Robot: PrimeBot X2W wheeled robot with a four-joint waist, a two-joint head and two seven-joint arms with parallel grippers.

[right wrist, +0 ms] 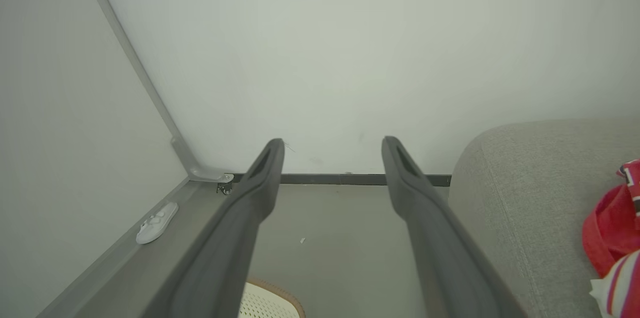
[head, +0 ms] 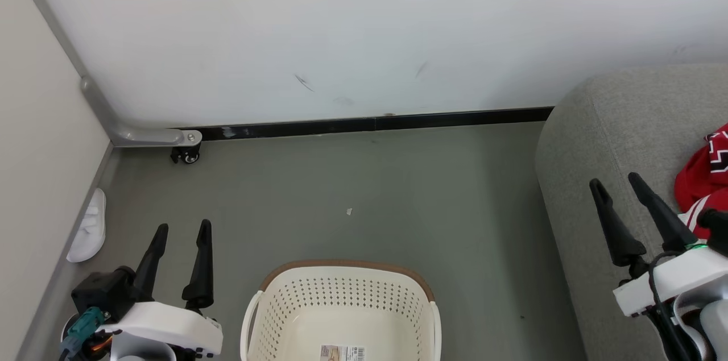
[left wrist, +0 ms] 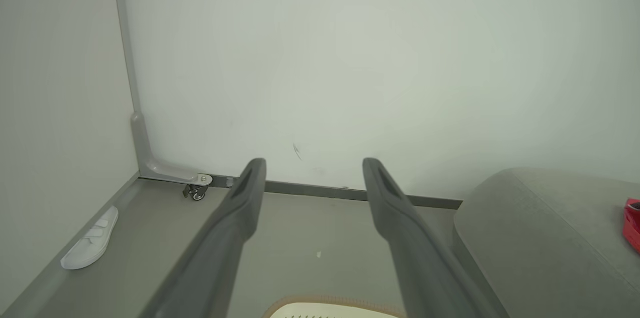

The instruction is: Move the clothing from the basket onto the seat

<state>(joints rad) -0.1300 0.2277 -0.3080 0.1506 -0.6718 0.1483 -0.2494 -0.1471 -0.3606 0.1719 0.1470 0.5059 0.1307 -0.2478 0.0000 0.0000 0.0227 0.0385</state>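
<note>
The grey seat [head: 614,139] is spreading beneath and right of the right gripper [head: 615,179], whose fingers are standing apart, gripping nothing. The basket [head: 341,270] is sitting between both grippers; the head view is showing its labelled floor, the wrist views its rim. The clothing [head: 702,179] is lying on the seat, just right of that gripper. The left gripper [head: 183,225] is gaping too, with a white slipper [head: 88,227] to its left.

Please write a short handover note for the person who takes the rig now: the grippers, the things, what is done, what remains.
Left gripper: open, empty, beside the basket.
Right gripper: open, empty, near the seat.
Clothing: red garments lie on the seat.
Done: the part of the basket in view holds no clothing.
Left: check the hidden near end of the basket; otherwise nothing.
</note>
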